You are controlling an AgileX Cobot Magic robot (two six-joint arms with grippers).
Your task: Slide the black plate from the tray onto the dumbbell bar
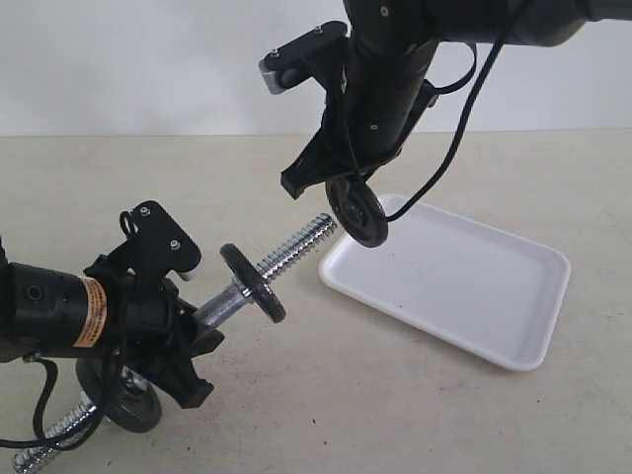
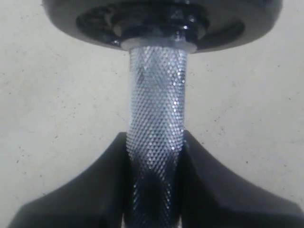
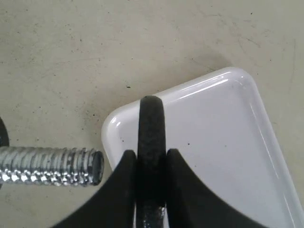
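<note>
My right gripper [image 1: 351, 188] is shut on the black plate [image 1: 358, 214], held on edge in the air just past the free threaded tip of the dumbbell bar [image 1: 296, 247]. Seen from the right wrist, the black plate [image 3: 151, 128] stands edge-on between the fingers, and the bar's threaded end [image 3: 57, 166] lies off to one side over the table. My left gripper [image 2: 154, 156] is shut on the knurled middle of the dumbbell bar [image 2: 156, 104], holding it tilted upward. One black disc [image 1: 253, 283] sits on the bar. The white tray [image 1: 464, 286] lies under the plate.
Another black disc [image 1: 133, 405] and the bar's other threaded end [image 1: 44, 444] hang below my left arm near the table's front edge. A cable [image 1: 464, 128] loops down from the right arm above the tray.
</note>
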